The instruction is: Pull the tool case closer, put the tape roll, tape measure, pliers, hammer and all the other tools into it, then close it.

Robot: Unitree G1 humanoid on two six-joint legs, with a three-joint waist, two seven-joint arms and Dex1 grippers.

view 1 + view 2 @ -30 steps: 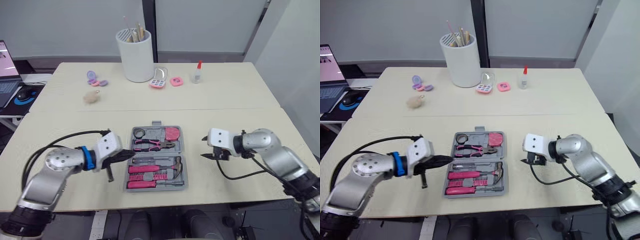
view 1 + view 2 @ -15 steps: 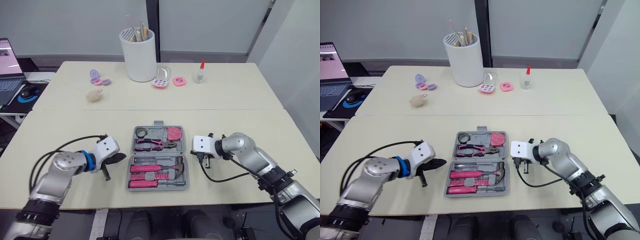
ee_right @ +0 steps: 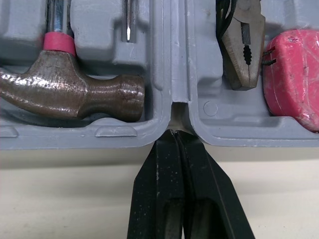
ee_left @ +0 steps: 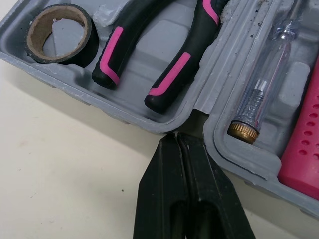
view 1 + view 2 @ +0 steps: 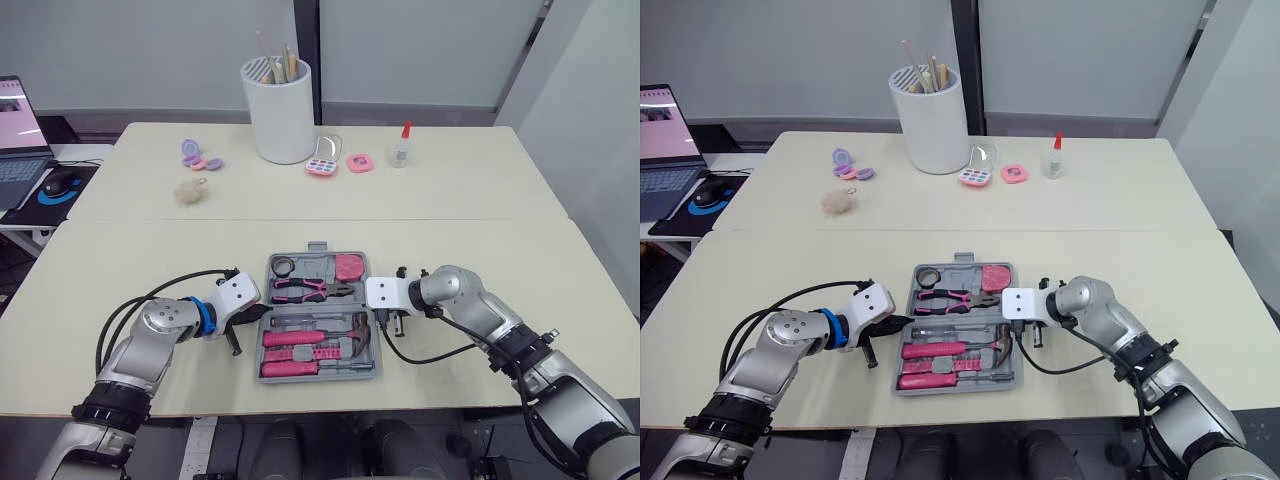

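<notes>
Two pale tables pushed together under a grey partition wall carried the scene, with the open tool case [image 5: 312, 265] lying at the middle of the near table's front edge. Its moulded grey halves looked fully loaded: the tape roll [image 4: 82, 50], pliers [image 3: 242, 45] and pink tape measure [image 3: 291, 79] sat in the far half, while the hammer [image 3: 75, 94] and the pink-handled screwdriver [image 5: 295, 338] sat in the near half, and a clear-bodied tester [image 4: 266, 74] lay just on the near side of the hinge. No loose tool showed on the table around the case. The left gripper [image 4: 179, 142], its two black fingers pressed together and holding nothing, had its tips touching the notch at the left end of the hinge. The right gripper [image 3: 174, 137], likewise pinched flat and empty, met the matching notch at the right end. Packing appeared to be done and the case still to be brought closer, so pulling it in was judged the step in hand. The next move would likely call for both arms to pull the open case closer evenly, since a lopsided pull could twist it. Along the far table's back edge stood a white holder [image 5: 279, 110] and a glue bottle [image 5: 401, 146], well apart from the work.
</notes>
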